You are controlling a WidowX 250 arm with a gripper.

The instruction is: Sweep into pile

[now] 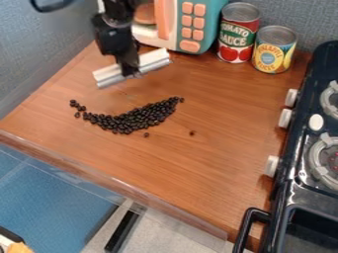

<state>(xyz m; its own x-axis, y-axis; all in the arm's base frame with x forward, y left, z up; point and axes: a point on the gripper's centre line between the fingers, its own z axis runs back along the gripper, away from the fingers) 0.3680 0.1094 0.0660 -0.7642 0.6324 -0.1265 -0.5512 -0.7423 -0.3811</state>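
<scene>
At the upper left of the camera view, my gripper [131,69] hangs over the counter, shut on a white and grey sweeping tool [109,75] whose long bar slants up to the right. Black beans [135,118] lie on the wood below it in a curved band, densest toward its middle and right. A few beans trail off at the band's left end [76,106]. One bean [147,134] lies just below the band, and another [192,133] sits apart to the right.
A toy microwave [224,4] stands at the back, beside a tomato sauce can [238,32] and a pineapple can [273,49]. Along the right runs a black toy stove [290,188] with white knobs. The wooden counter [198,173] has a clear guard along its front-left edge.
</scene>
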